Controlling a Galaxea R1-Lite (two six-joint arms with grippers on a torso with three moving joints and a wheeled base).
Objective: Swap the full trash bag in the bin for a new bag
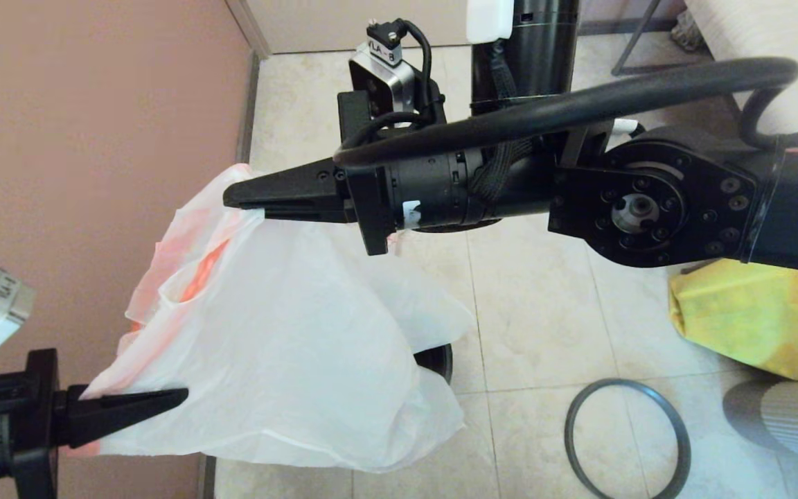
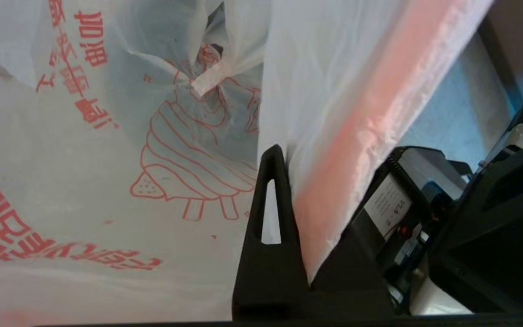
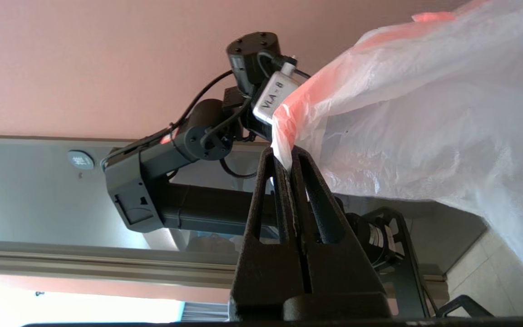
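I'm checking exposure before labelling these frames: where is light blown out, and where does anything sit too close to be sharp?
Right wrist view: a burnt-out white patch in the corner beside the right gripper, which pinches the new bag. Left wrist view: the new bag's orange-pink hem is a soft smear by the left gripper. Head view: even light, a soft shadow inside the grey hoop rim.

The right arm reaches across the upper half of the head view from the right edge, wrist level, its gripper (image 1: 250, 197) pointing left near upper centre with fingers pressed together on a thin fold of the new bag (image 1: 288, 339). The left gripper (image 1: 163, 398) (lower left corner, pointing right) is likewise clamped on that bag's edge.
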